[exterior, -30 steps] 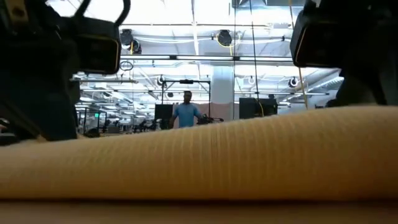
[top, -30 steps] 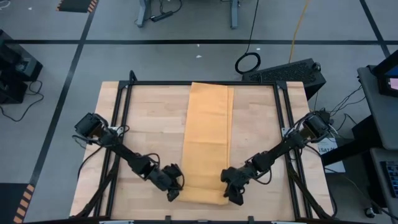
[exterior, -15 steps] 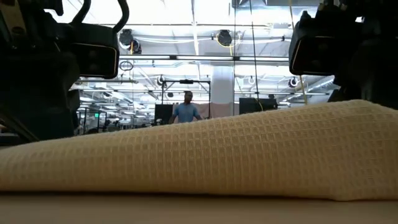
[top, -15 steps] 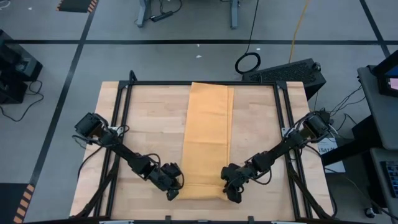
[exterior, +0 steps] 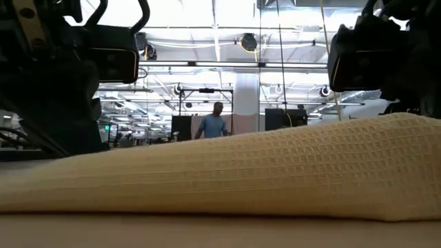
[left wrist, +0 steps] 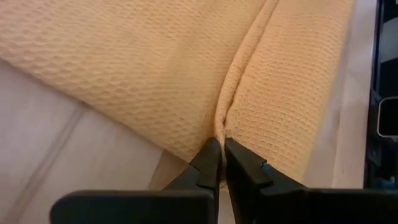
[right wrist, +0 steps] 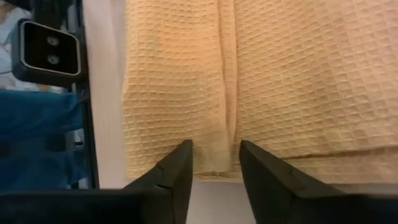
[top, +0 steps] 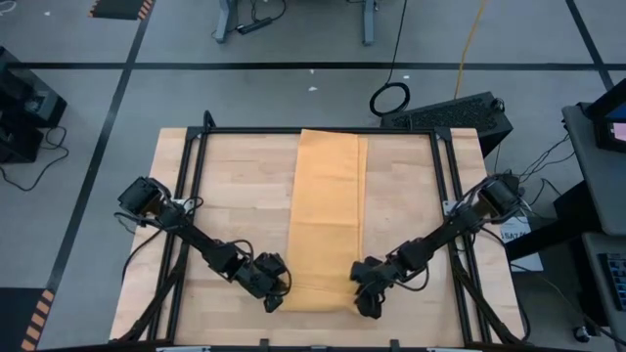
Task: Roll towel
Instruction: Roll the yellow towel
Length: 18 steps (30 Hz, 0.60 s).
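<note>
High view showed the towel (top: 326, 220) lying as a long folded strip down the middle of the wooden table (top: 225, 210), its near end turned over into the start of a roll. The left gripper (top: 275, 296) sat at one corner of that end and the right gripper (top: 364, 298) at the other, each just beside the cloth.

Low view looked level across the fold — the towel (exterior: 227, 176) rose in a soft hump, thicker toward one side than the other, so the roll looked uneven.

Left wrist view had the left gripper (left wrist: 220, 154) pinched closed, its tips right at the crease where the turned edge met the flat layer; whether it actually held cloth there I could not tell.

Right wrist view had the right gripper (right wrist: 215, 157) with fingers parted, the towel (right wrist: 273, 81) edge just ahead of them and not grasped.

With one side released and the other clenched, the roll could skew or spring back open — the waffle weave looked limp and loosely bunched.
</note>
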{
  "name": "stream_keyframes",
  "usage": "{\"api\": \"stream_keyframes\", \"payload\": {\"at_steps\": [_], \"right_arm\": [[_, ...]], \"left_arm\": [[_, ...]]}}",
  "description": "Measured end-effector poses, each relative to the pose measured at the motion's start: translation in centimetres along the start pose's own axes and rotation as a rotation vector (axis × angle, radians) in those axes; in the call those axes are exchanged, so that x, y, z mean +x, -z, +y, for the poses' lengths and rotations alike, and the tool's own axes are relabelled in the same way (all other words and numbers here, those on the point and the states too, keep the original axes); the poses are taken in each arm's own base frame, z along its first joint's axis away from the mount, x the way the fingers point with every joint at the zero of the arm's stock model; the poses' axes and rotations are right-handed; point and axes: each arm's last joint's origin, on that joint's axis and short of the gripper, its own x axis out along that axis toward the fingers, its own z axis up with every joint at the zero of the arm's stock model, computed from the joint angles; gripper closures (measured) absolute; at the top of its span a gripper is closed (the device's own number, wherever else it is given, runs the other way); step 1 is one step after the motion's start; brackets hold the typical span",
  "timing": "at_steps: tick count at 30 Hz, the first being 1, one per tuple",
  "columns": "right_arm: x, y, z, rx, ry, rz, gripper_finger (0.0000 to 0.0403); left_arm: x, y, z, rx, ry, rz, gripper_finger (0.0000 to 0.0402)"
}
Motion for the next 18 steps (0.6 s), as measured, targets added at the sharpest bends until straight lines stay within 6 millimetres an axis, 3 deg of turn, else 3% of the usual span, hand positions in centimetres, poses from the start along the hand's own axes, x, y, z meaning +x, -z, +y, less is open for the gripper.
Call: {"api": "stream_keyframes", "payload": {"at_steps": [10,14,18], "right_arm": [[-4.0,-0.3,0.4,-0.029,0.101,-0.046,0.0212],[-4.9,-0.3,2.4,-0.073,0.013,-0.178,0.0204],[-4.6,0.6,4.4,-0.160,-0.046,-0.326,0.0203]], "left_arm": [[0.0,-0.1,0.1,-0.001,-0.010,-0.010,0.0379],[0.1,-0.3,0.2,-0.008,-0.021,-0.027,0.0379],[0.1,-0.7,0.4,-0.018,-0.025,-0.037,0.0378]]}}
